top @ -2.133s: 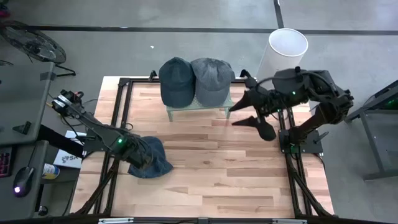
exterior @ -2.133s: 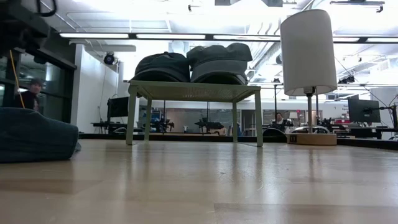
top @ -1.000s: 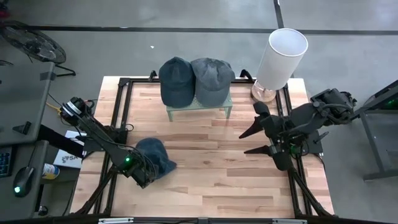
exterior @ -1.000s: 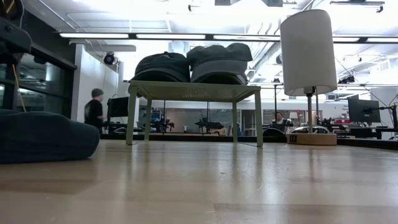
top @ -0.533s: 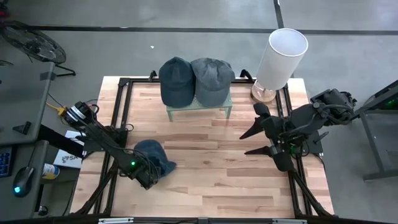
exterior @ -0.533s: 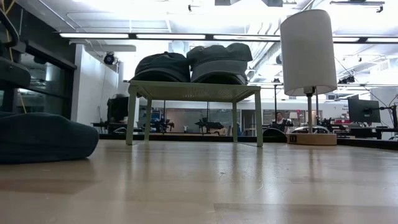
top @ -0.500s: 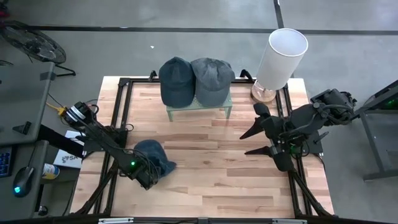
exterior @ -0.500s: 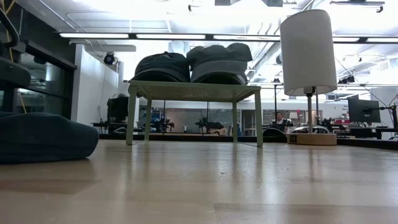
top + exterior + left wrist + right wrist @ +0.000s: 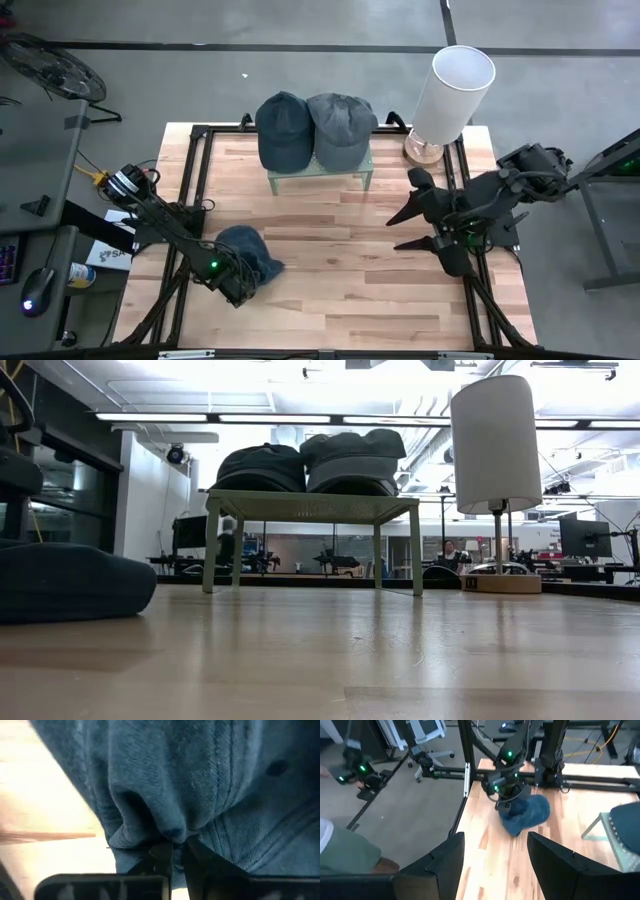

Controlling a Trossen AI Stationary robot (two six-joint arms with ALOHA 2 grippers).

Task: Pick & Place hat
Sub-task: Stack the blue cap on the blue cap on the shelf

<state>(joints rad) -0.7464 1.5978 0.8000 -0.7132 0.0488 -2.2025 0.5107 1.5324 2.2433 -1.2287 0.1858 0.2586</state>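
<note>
L gripper [image 9: 238,288] sits low-left of the high view, at the near edge of the blue hat [image 9: 250,256] lying on the wood table [image 9: 340,290]. In the L wrist view its fingers [image 9: 161,857] are pinched together w/ a fold of the hat's denim [image 9: 200,785] bunched up between the tips, so jaws clenched on fabric, almost no gap. The hat rests flat on the tabletop; in the low view it shows as a dark mound at far left [image 9: 70,580], touching the surface. R gripper [image 9: 425,218] hangs right of centre in the high view, above the table's right side, well apart from the hat; jaws spread wide, nothing between them. The R wrist view shows both its fingers [image 9: 445,865] apart, w/ the hat [image 9: 525,812] and the L arm far off between them. Two more caps, a dark one [image 9: 283,128] and a greyer one [image 9: 341,126], sit side by side on a small green stand [image 9: 318,177] at upper centre. White lamp [image 9: 450,92] upper right, just beside the stand's right end.
</note>
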